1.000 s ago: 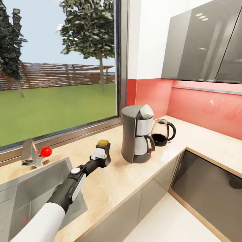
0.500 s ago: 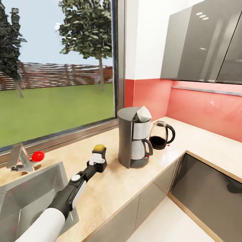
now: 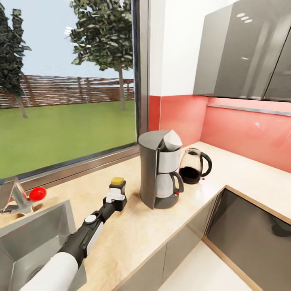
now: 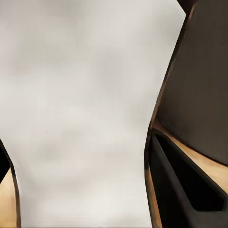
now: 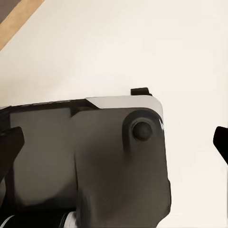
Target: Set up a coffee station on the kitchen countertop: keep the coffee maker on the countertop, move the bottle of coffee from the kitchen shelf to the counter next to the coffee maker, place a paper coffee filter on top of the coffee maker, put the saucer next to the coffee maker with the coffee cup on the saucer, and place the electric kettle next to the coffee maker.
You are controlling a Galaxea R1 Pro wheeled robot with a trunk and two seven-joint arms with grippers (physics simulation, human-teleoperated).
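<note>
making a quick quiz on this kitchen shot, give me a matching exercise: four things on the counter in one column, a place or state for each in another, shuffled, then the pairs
Things
1. bottle of coffee
2. paper coffee filter
3. electric kettle
4. coffee maker

Places or states
A. on top of the coffee maker
B. stands between bottle and kettle
C. held in the left gripper, yellow cap up
D. nearest the red wall, dark contents

Pairs: 1-C, 2-A, 3-D, 4-B
</note>
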